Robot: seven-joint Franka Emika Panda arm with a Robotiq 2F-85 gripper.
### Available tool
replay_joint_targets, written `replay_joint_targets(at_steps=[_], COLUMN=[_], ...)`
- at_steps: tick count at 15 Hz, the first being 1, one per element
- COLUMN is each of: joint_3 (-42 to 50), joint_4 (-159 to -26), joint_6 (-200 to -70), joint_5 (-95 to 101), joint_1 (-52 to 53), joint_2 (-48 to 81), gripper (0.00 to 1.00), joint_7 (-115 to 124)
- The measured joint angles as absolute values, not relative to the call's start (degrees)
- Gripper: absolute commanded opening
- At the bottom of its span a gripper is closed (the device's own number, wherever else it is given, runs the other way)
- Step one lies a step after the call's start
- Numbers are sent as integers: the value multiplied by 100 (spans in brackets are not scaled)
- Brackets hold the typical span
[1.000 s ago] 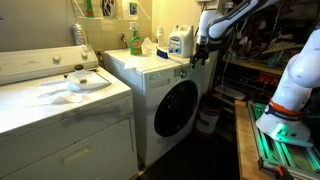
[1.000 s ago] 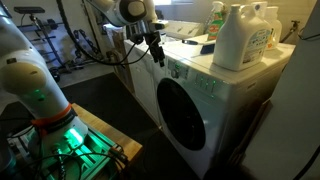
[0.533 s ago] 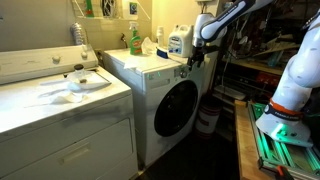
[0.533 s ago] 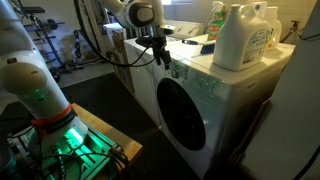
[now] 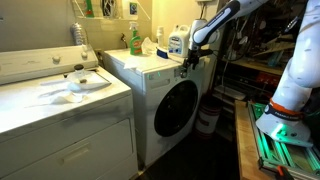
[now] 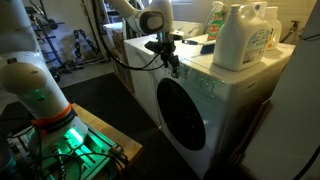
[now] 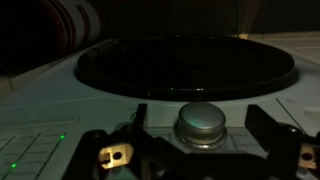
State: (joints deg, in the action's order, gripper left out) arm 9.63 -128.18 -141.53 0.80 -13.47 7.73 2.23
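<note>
Fingers (image 7: 282, 140) of mine stand spread apart, one on each side of a round silvery knob (image 7: 203, 123), with a clear gap between each of them and it, so I am holding nothing. In the wrist view the knob sits right in the middle of my gripper (image 7: 198, 120), on the pale control panel (image 7: 45, 140) of the washing machine (image 5: 160, 85). A small green light (image 7: 60, 137) glows on the panel off to one side. Past the knob lies the big dark round door (image 7: 190, 68), and I look down the front of the machine across it. I cannot tell whether my fingertips touch the panel itself. In both exterior views my gripper (image 5: 188, 63) hangs at the upper front edge of the machine, above the round door (image 5: 176, 107), with my arm coming down to it from above. From the other side, my gripper (image 6: 174, 62) is against the same top front strip, just over the door (image 6: 190, 112). A white jug (image 6: 238, 37) stands on top of the machine, well apart from me, and a green bottle (image 5: 134, 40) stands farther back on the same top. A front-loading machine (image 5: 60, 95) stands just beside the washer.
</note>
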Motion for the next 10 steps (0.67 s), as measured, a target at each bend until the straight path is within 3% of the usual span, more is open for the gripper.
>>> replay_joint_targets(at_steps=[5,7,10], joint_3=[937,920,900], joint_4=[-12559,-12472,-12361], joint_6=[-14297,-14304,-14305], joint_5=[-94,-143,-235], joint_1=[-1343,-1339,-1338], joint_2=[1159,1271,1405], gripper=[100,74,50], joint_7=[10,-21,-58])
